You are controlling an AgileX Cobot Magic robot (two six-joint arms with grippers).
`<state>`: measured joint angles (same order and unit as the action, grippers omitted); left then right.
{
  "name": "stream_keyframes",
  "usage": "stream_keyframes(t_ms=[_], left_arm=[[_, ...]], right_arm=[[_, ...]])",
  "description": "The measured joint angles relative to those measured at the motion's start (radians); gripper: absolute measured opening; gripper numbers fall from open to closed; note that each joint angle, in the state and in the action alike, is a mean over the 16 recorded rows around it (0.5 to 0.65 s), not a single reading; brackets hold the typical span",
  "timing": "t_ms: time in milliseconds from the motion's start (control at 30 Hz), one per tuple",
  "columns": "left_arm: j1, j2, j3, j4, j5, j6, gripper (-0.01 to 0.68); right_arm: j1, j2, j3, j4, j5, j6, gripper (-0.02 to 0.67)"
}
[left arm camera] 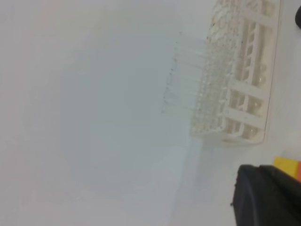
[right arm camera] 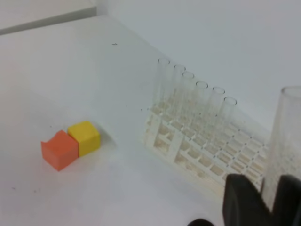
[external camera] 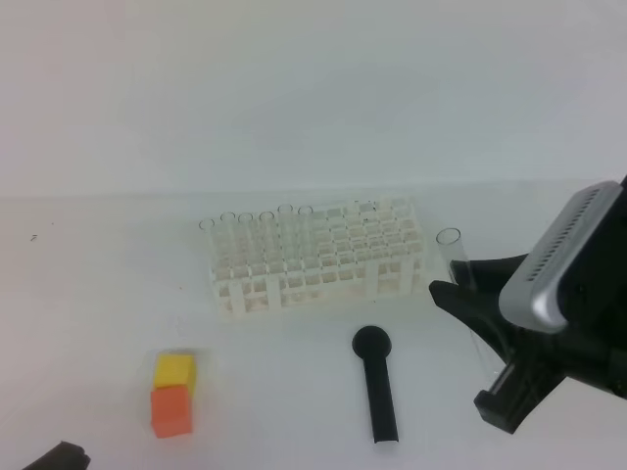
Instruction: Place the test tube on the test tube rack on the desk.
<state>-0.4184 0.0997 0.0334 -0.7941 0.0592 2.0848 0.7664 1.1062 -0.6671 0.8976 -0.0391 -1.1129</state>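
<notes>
The white test tube rack stands in the middle of the desk with several clear tubes in its back rows. My right gripper is shut on a clear test tube, held upright just right of the rack, rim up. In the right wrist view the tube rises between the black fingers, with the rack to its left. My left gripper shows only as a dark tip at the bottom left edge; I cannot tell if it is open. The left wrist view shows the rack from the side.
A black round-headed stick tool lies in front of the rack. A yellow block and an orange block sit together at the front left; they also show in the right wrist view.
</notes>
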Motion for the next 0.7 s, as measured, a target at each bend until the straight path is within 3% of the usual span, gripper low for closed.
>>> stream_keyframes(t_ms=[233, 700], left_arm=[[0.000, 0.000, 0.000, -0.224, 0.000, -0.001, -0.001], [0.000, 0.000, 0.000, -0.885, -0.006, -0.032, -0.001]], right_arm=[[0.000, 0.006, 0.000, 0.001, -0.006, -0.074, 0.122], [-0.006, 0.006, 0.000, 0.041, -0.173, -0.265, 0.122]])
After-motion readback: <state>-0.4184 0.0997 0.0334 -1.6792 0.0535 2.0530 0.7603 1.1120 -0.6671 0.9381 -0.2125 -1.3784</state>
